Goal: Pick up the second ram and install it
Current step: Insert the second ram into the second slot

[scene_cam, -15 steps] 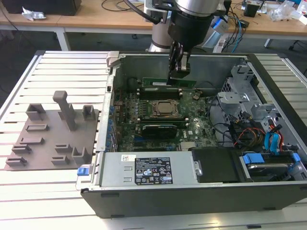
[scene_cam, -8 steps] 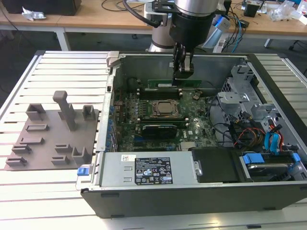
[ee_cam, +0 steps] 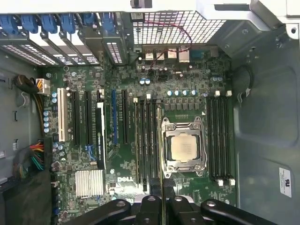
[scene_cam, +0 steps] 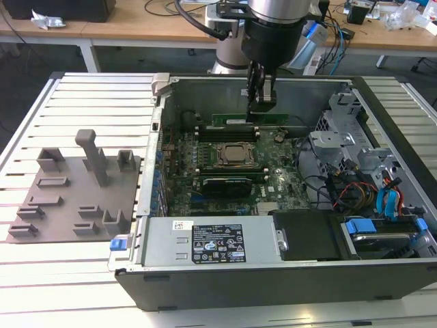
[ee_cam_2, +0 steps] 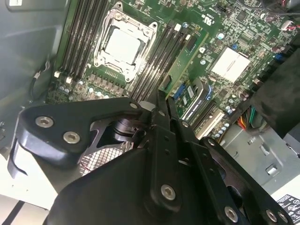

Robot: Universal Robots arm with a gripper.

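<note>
The gripper [scene_cam: 261,108] was pressed onto the second ram [scene_cam: 231,120], pinching the green stick edge-down at its upper edge. Directly beneath it ran the memory slots [ee_cam: 143,140], with the CPU socket [scene_cam: 235,156] just beside them; seating could not be determined. The arm [scene_cam: 273,27] stood vertical, reaching down into the open computer case [scene_cam: 273,273]. Well to one side, a grey fixture plate [scene_cam: 75,198] lay on the slatted table [scene_cam: 82,102]. Desks [scene_cam: 136,27] stood behind.

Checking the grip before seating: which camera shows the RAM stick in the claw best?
The second wrist view: the RAM stick shows its green face, pinched by the claw. The first wrist view shows it edge-on; the exterior view, a green strip.
</note>
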